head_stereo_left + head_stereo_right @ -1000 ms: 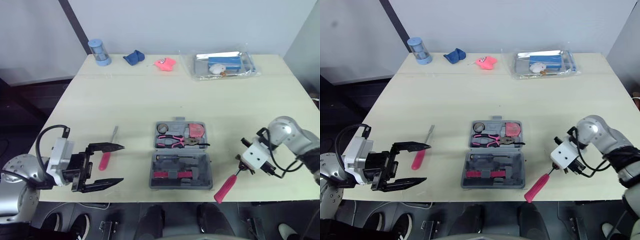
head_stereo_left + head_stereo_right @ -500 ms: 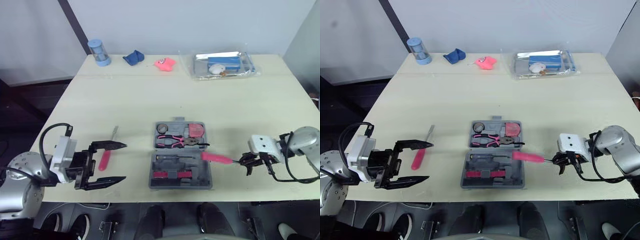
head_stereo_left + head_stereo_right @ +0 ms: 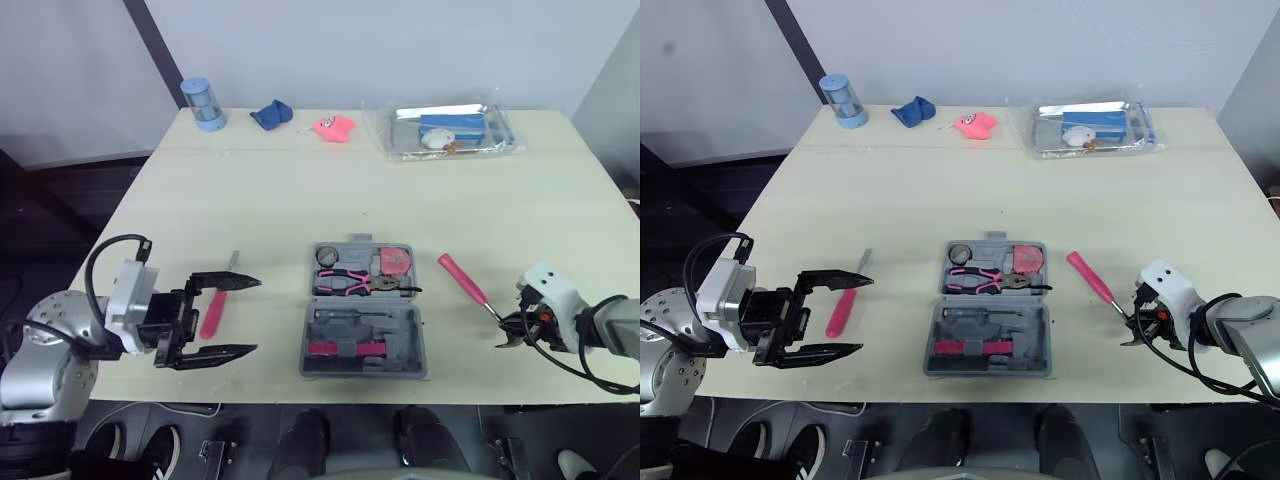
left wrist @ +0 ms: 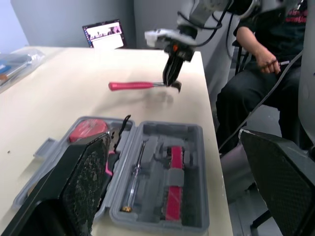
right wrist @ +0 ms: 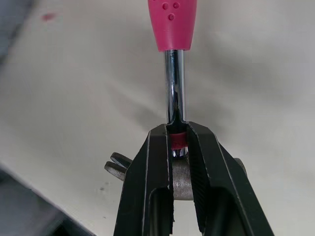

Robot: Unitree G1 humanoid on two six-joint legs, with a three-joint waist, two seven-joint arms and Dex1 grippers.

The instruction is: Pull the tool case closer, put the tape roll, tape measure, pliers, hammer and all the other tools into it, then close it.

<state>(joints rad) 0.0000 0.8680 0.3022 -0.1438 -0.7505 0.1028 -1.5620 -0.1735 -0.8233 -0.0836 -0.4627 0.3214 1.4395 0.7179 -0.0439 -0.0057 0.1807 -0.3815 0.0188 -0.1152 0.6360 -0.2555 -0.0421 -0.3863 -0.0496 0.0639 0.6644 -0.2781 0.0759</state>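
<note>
Tool case (image 3: 363,318) open at mid front edge of the bench; eye views: your left gripper (image 3: 252,316) spread wide near the front left corner. Left wrist view: hammer (image 4: 133,85) beyond the case. Right wrist view: your right gripper (image 5: 176,129) clamped on the hammer's neck

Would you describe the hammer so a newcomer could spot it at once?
On the table, find the open grey tool case and look right of it. The hammer has a pink handle; unlike the pink-handled tool left of the case, the right gripper holds it.
</note>
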